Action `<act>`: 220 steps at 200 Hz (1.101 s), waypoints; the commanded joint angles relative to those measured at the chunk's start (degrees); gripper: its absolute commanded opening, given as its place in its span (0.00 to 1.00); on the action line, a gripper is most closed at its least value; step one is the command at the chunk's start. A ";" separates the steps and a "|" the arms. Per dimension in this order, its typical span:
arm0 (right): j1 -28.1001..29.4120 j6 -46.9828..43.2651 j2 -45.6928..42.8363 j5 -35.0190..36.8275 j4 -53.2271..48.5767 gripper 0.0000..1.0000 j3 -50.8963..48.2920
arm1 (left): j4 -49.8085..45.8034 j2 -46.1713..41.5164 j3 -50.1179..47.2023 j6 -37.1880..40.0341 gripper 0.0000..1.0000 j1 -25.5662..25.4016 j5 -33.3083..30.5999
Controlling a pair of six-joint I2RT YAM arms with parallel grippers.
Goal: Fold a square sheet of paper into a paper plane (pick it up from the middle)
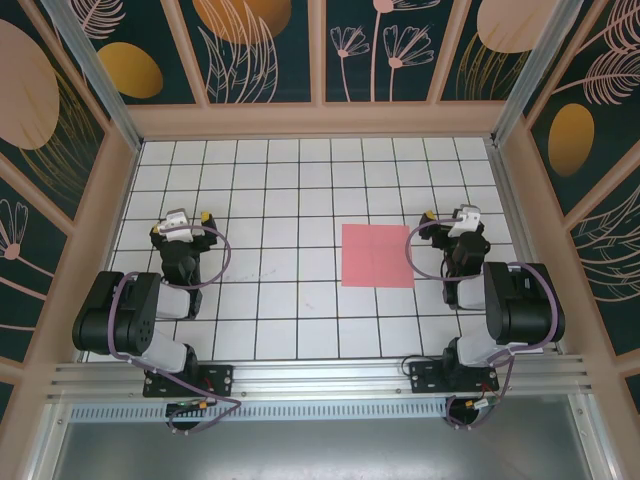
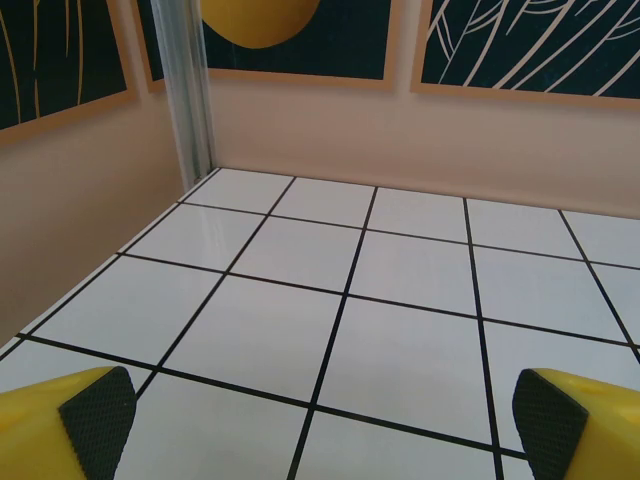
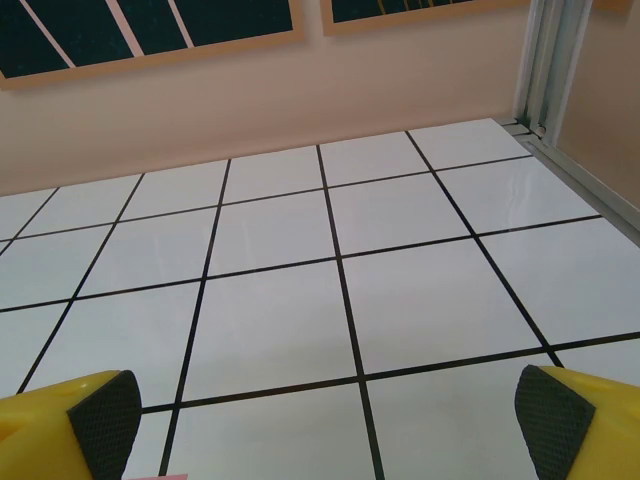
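The square sheet of paper (image 1: pixel 377 255) lies flat and unfolded on the white grid table, right of centre, salmon-pink with faint cross creases. My right gripper (image 1: pixel 447 215) hovers just right of the sheet's upper right corner, open, nothing between its yellow fingers (image 3: pixel 100 420). In the right wrist view the gripper (image 3: pixel 325 435) looks over bare tiles, and a pink sliver of the sheet (image 3: pixel 157 477) peeks in at the bottom edge. My left gripper (image 1: pixel 190 216) stands open at the left side, far from the sheet; in its wrist view it (image 2: pixel 320 430) frames bare tiles between black pads (image 2: pixel 95 420).
The table (image 1: pixel 300 180) is a white tiled surface with black grid lines, boxed in by peach walls (image 1: pixel 320 120) with dark floral panels. An aluminium post (image 2: pixel 190 90) stands in the far left corner. Both arm bases sit on the rail (image 1: pixel 320 378) at the near edge.
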 commanded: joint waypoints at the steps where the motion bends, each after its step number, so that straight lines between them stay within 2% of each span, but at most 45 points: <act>1: -0.43 -0.55 0.63 -0.99 2.70 0.99 -0.64 | 1.74 0.27 0.36 -0.21 0.99 0.37 0.30; 159: -0.42 -0.60 0.58 -0.72 3.01 0.99 -0.79 | 1.63 -0.96 0.01 -0.21 0.98 0.33 -0.14; 171: 0.33 -0.55 -0.74 1.68 1.41 0.99 -0.28 | -1.10 -3.69 0.20 -0.72 0.98 0.33 -1.32; 185: 1.63 -1.07 -4.65 4.96 -6.55 0.99 2.42 | -7.19 -8.37 1.43 -1.71 0.98 0.32 -2.86; 202: 3.09 -0.75 -8.99 8.12 -17.67 0.99 7.02 | -19.42 -13.35 4.60 -5.26 0.98 0.37 -6.43; 220: 4.71 2.38 -12.85 8.51 -28.68 0.99 11.83 | -31.42 -16.58 8.91 -10.68 0.98 0.34 -11.03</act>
